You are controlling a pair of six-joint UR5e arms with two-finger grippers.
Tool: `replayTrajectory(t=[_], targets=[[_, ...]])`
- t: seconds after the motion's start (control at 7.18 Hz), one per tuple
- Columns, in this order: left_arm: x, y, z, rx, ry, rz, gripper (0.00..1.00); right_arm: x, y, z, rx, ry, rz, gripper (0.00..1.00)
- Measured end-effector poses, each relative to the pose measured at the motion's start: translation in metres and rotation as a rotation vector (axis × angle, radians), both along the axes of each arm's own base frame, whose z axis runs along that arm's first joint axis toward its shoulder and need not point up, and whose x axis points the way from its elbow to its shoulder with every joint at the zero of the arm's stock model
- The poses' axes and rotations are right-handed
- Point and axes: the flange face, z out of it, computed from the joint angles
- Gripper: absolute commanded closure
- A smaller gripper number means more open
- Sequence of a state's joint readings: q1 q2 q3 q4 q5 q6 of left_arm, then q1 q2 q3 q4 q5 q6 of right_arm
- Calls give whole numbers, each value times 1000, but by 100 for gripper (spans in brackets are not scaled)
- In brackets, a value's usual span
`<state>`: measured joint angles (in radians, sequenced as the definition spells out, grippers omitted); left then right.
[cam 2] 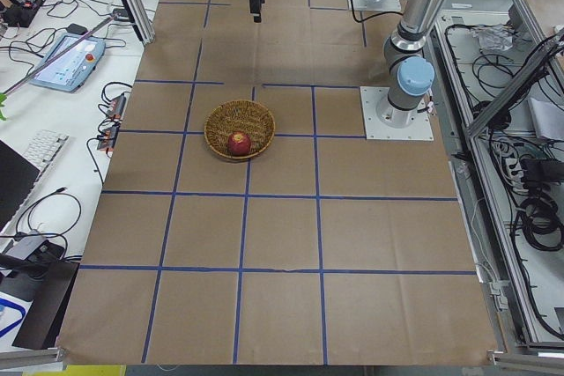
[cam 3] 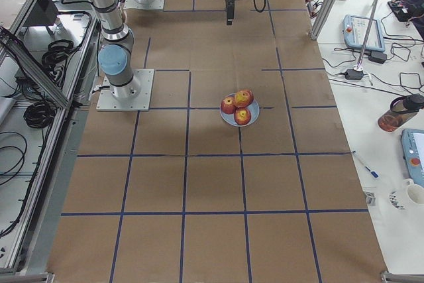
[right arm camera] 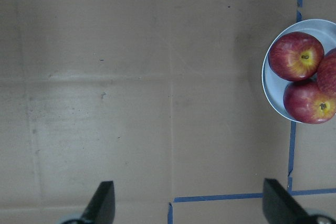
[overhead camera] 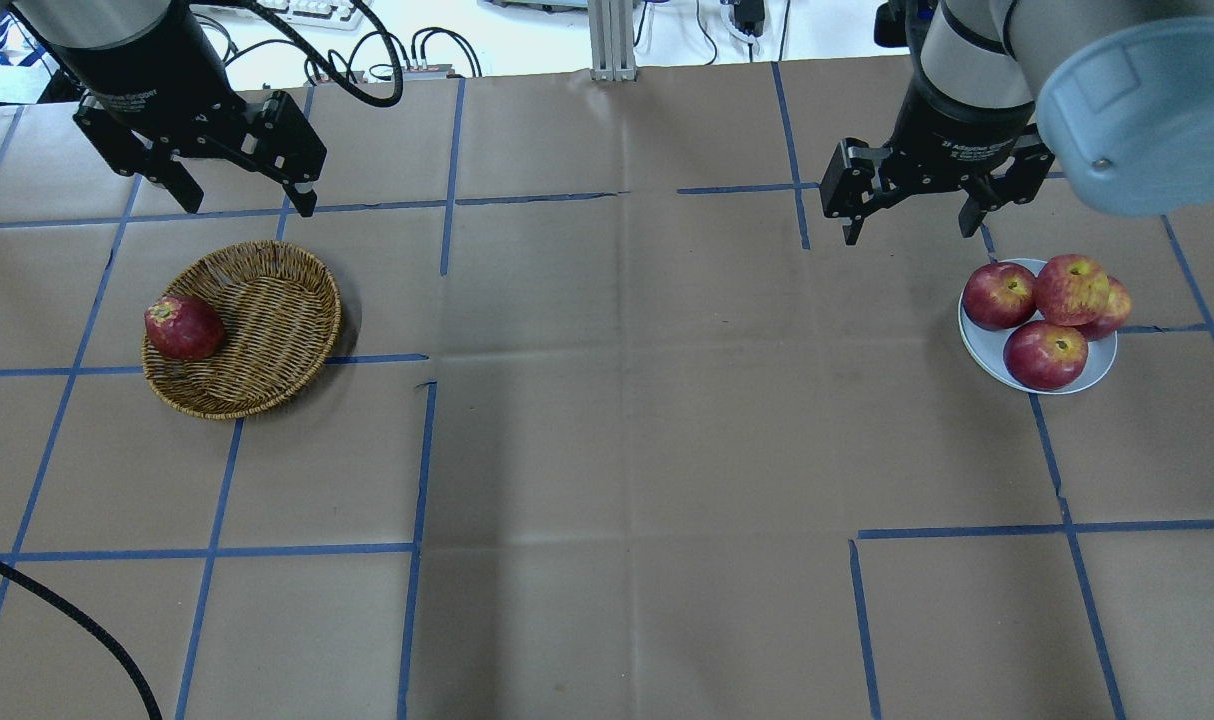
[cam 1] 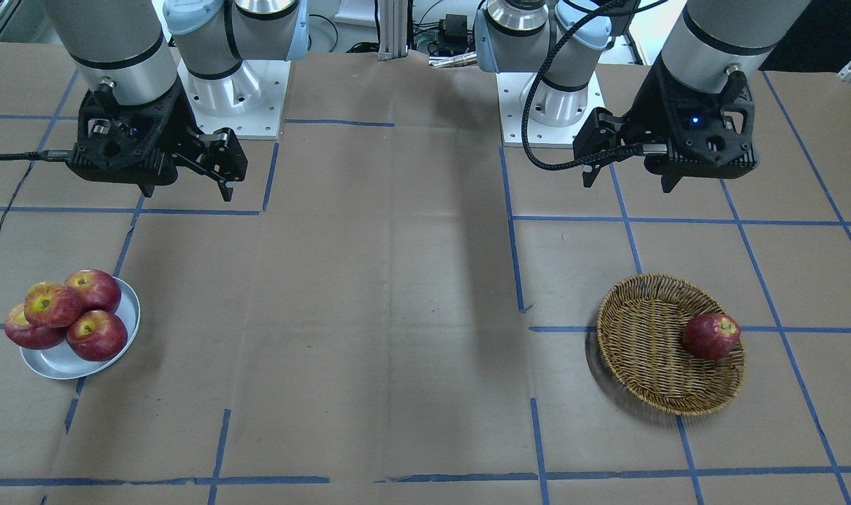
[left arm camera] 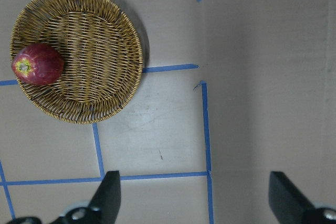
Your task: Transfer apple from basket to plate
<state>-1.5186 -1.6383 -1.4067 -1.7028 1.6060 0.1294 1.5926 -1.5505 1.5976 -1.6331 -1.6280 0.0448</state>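
Note:
The lighter red, yellow-streaked apple (overhead camera: 1070, 288) lies on top of three dark red apples on the small white plate (overhead camera: 1095, 372) at my right; it also shows in the front view (cam 1: 52, 304). The wicker basket (overhead camera: 267, 330) at my left holds one dark red apple (overhead camera: 183, 327), also in the left wrist view (left arm camera: 37, 64). My left gripper (overhead camera: 247, 203) is open and empty, high and to the right of the basket. My right gripper (overhead camera: 910, 232) is open and empty, high and to the left of the plate.
The table is covered in brown paper with a grid of blue tape lines (overhead camera: 422, 470). A black cable (overhead camera: 67, 615) crosses the near left corner. Both arm bases (cam 1: 229, 98) stand at the robot's edge.

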Motion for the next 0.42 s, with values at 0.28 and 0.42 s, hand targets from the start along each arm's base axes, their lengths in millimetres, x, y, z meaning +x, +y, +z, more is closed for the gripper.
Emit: replayTrajectory(t=[0.28,0.42], targets=[[0,0,0,0,0,0,1,-7,-1,1,0,-4,-16,0],[0,0,0,0,0,0,1,-7,-1,2,-2,-5,-17,0]])
